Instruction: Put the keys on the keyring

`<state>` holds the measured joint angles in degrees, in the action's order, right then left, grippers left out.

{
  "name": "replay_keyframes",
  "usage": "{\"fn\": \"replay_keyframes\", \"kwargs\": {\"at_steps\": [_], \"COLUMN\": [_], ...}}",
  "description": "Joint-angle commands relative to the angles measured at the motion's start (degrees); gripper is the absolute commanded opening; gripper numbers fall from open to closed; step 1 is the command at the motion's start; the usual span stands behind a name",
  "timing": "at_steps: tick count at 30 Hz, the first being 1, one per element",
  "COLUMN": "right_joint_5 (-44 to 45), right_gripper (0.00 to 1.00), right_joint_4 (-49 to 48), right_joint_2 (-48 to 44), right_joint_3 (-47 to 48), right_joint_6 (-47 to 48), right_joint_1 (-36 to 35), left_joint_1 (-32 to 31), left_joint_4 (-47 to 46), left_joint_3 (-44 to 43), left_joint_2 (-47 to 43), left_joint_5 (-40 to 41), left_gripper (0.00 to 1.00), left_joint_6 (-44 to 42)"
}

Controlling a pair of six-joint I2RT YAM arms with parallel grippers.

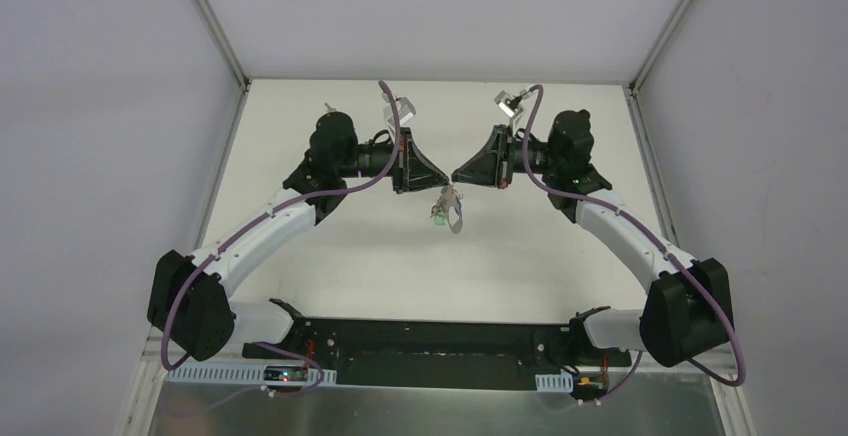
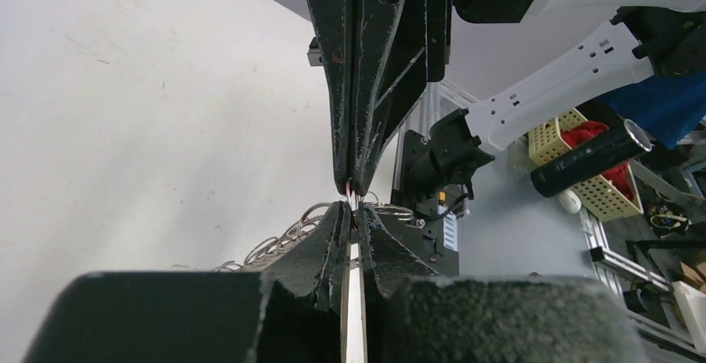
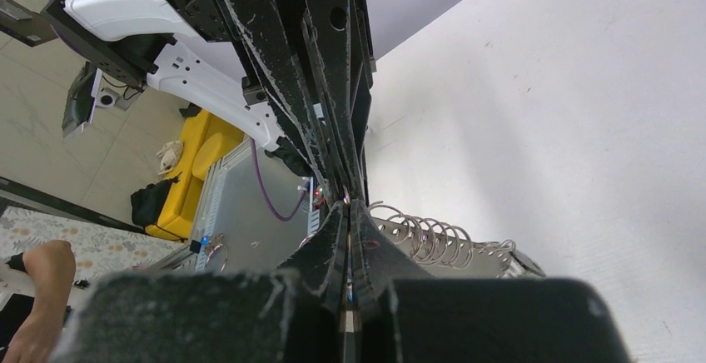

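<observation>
Tip to tip
Your left gripper [image 1: 444,180] and right gripper [image 1: 460,173] sit pressed together; the keyring [image 1: 457,208] dangles at 6 o'clock.

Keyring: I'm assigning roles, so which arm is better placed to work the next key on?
Right, probably: the left gripper seems shut on the dangling keyring, anchoring it; the right gripper meets it tip to tip.

The white table [image 1: 330,256] bears a black base plate [image 1: 430,341] along its near edge.
</observation>
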<state>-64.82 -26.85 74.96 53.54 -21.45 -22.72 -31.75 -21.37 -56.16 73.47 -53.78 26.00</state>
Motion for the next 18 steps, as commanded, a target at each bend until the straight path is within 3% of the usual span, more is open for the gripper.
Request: {"fn": "replay_keyframes", "kwargs": {"at_steps": [1,14,18], "right_joint_5": [-0.13,-1.11,-1.18], "right_gripper": [0.0,0.0,0.01], "right_joint_4": [-5.67,-7.41,-7.02], "right_joint_2": [-0.08,0.25,0.24], "right_joint_3": [-0.86,-1.65,-1.86], "right_joint_6": [-1.86,-2.21,-0.88], "right_joint_1": [0.56,0.48,0.46], "left_joint_1": [0.28,0.28,0.28], "left_joint_4": [-3.75,-2.79,5.01], "left_joint_3": [0.18,-1.8,-3.36], "left_joint_2": [-0.01,1.66,0.33], "left_joint_5": [-1.83,-1.28,-0.87], "left_gripper": [0.05,0.0,0.0], "left_joint_6": [1.37,2.52,-3.46]}}
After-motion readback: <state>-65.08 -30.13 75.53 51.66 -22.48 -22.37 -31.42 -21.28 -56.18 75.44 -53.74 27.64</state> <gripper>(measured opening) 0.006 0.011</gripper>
